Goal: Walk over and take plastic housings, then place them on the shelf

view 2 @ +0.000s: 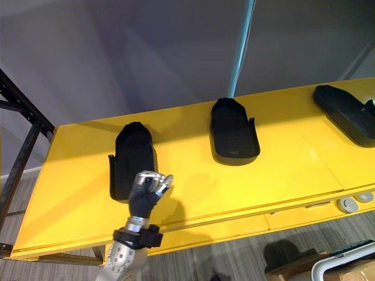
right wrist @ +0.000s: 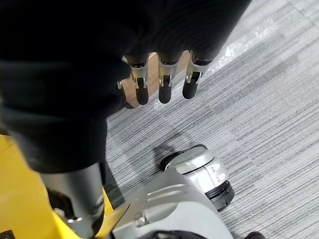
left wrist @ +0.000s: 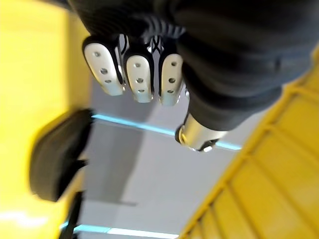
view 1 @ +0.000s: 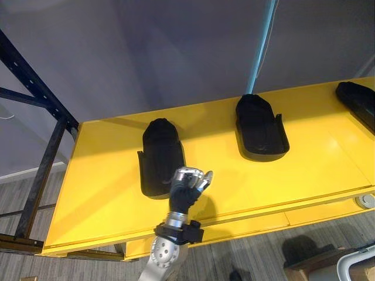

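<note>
Three black plastic housings lie apart on the yellow shelf board (view 1: 105, 193). The left housing (view 1: 159, 153) is at 9 o'clock of the board's middle, the middle housing (view 1: 259, 126) at 1 o'clock near the back edge, and the right housing (view 1: 358, 99) at 3 o'clock, cut off by the view's edge. Wide strips of bare yellow separate them.

The left hand (view 1: 186, 188) reaches in across the front edge at 6 o'clock, at the left housing's near right corner. Its fingers are curled into the palm and grip nothing.

A black rack upright (view 1: 41, 99) borders the board's left edge at 9 o'clock.

The right hand (right wrist: 164, 84) hangs over grey carpet (right wrist: 259, 99), fingers loose, straight and empty.
</note>
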You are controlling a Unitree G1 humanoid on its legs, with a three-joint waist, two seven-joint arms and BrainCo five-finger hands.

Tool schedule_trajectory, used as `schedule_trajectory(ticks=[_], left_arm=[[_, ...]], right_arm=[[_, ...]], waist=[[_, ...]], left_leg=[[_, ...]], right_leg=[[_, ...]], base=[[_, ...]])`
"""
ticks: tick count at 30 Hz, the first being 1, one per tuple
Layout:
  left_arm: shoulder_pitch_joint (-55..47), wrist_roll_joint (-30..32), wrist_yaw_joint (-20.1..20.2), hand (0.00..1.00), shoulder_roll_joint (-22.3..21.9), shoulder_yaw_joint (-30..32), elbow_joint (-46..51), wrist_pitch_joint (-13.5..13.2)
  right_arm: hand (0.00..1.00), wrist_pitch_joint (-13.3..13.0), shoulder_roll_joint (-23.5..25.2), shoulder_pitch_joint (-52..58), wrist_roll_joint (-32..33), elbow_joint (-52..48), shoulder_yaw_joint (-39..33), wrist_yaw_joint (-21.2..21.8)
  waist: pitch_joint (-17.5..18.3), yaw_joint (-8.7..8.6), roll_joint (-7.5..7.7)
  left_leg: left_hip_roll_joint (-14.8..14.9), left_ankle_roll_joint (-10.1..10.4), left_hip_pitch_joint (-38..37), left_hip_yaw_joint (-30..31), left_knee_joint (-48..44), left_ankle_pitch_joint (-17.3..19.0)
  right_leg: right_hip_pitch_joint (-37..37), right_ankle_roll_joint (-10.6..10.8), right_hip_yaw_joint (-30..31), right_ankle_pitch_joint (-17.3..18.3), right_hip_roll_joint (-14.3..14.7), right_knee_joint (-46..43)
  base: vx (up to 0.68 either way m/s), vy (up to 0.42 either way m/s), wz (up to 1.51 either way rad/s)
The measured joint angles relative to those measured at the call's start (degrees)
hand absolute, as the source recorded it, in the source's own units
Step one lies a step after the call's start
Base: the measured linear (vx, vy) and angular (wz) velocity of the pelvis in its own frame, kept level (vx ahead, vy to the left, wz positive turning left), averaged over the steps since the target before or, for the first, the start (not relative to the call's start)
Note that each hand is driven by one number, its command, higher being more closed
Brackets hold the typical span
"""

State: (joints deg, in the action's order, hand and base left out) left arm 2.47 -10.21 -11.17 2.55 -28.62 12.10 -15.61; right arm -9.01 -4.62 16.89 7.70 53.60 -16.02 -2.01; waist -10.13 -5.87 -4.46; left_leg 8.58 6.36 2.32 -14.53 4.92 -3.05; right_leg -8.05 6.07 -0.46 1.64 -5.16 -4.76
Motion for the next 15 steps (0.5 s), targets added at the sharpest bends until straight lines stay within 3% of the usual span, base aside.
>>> schedule_trajectory(ticks=[5,15], left_arm=[[3.34,2.75,-2.61,1.00,-0.25,0.21,-3.77,1.73],[2.83,6.03,-4.79,1.00,-0.87,3.19,-4.43,3.92]], right_arm=[[0.00,-0.24,0.48,-1.40,1.07,-0.05,0.48,-1.10],[0.00,-0.72,0.82,-1.40,1.26,-0.06,0.39,-2.34]], waist=[[-1.89,-0.06,0.98],[-2.60,0.00,1.22]], left_leg=[[0.20,0.03,0.82,-1.08,-0.09,0.04],[0.28,0.09,1.42,-0.99,-0.62,0.22]], right_leg=[[-1.83,-0.01,1.52,-0.01,0.33,-0.48],[-2.20,0.11,1.71,0.14,0.31,-0.61]], base=[[0.03,-0.001,-0.10],[0.01,0.000,0.00]])
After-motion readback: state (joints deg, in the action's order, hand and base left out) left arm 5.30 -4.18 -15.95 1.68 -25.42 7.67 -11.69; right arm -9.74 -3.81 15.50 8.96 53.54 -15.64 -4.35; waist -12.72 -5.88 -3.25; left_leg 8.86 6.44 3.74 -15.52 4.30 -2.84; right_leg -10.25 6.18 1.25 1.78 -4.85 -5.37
